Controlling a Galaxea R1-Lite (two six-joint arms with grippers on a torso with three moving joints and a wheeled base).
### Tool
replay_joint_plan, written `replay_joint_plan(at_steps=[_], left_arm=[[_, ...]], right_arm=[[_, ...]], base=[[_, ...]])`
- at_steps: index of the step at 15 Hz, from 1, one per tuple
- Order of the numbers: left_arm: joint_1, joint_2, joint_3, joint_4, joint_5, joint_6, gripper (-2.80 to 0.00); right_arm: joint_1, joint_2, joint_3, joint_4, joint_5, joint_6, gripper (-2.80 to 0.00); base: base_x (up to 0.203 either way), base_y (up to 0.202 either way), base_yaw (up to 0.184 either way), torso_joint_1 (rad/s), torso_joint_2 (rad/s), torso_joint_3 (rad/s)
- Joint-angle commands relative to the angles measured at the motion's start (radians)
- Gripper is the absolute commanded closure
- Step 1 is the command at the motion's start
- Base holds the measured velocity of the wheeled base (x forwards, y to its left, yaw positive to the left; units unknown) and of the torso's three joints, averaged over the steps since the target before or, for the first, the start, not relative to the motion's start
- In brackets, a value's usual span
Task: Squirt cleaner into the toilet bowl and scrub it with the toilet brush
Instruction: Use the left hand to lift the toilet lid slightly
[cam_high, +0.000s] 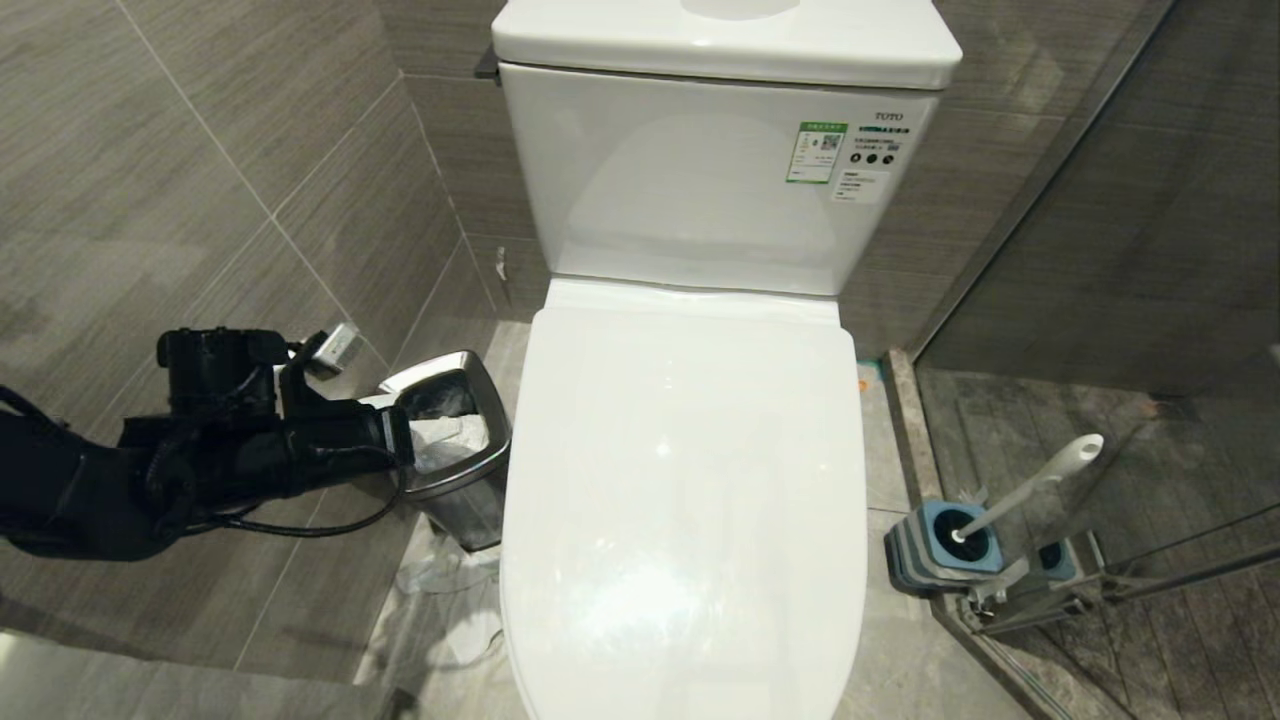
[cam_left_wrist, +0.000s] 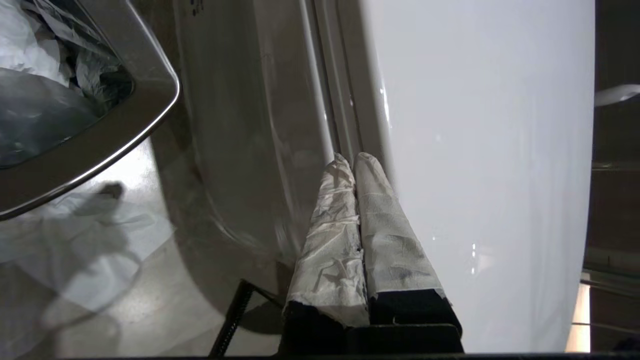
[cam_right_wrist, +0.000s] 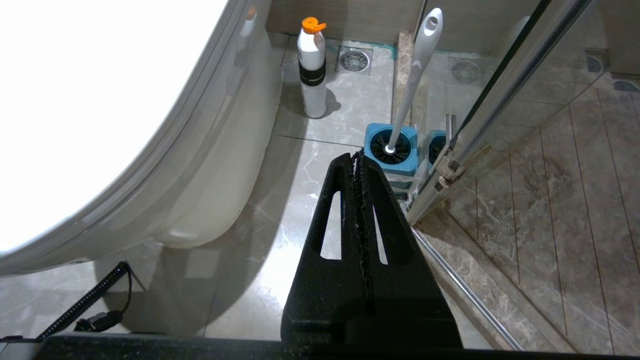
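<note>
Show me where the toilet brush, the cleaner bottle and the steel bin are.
toilet brush (cam_right_wrist: 417, 75): right wrist view, middle of its handle.
cleaner bottle (cam_right_wrist: 313, 90): right wrist view, white body.
steel bin (cam_high: 490, 405): head view, its rim.

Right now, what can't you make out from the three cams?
- Toilet bowl interior: head view, closed lid covers it; no cleaner visible.
- Toilet brush bristles: mostly sunk in the blue holder.
- Bottle label: right wrist view, too small to read.
- Steel bin: left arm overlaps it in head view; left wrist view cuts it off.
- Left gripper: contact with lid edge unclear.
</note>
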Motion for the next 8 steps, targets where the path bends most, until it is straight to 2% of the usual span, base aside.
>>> replay_joint_plan(at_steps=[1, 3, 5, 7, 8], left_arm=[[0.026, 0.099, 0.040, -0.167, -0.009, -0.016, 0.00], [0.055, 0.186, 0.116, -0.375, -0.036, -0.042, 0.00], [0.096, 0.225, 0.168, -0.492, -0.180, -0.090, 0.00], [0.119, 0.221, 0.208, -0.525, -0.232, -0.145, 0.00], [0.129, 0.220, 0.231, -0.544, -0.287, -0.151, 0.00]], right_arm=[[0.000, 0.001, 0.000, -0.001, 0.000, 0.000, 0.00], [0.000, 0.001, 0.000, -0.001, 0.000, 0.000, 0.00], [0.000, 0.001, 0.000, -0.001, 0.001, 0.000, 0.00], [0.000, 0.001, 0.000, -0.001, 0.000, 0.000, 0.00], [0.000, 0.001, 0.000, -0.001, 0.000, 0.000, 0.00]], base=[[0.000, 0.000, 0.000, 0.000, 0.00, 0.000], [0.000, 0.000, 0.000, 0.000, 0.00, 0.000], [0.000, 0.000, 0.000, 0.000, 0.00, 0.000], [0.000, 0.000, 0.000, 0.000, 0.00, 0.000], [0.000, 0.000, 0.000, 0.000, 0.00, 0.000]])
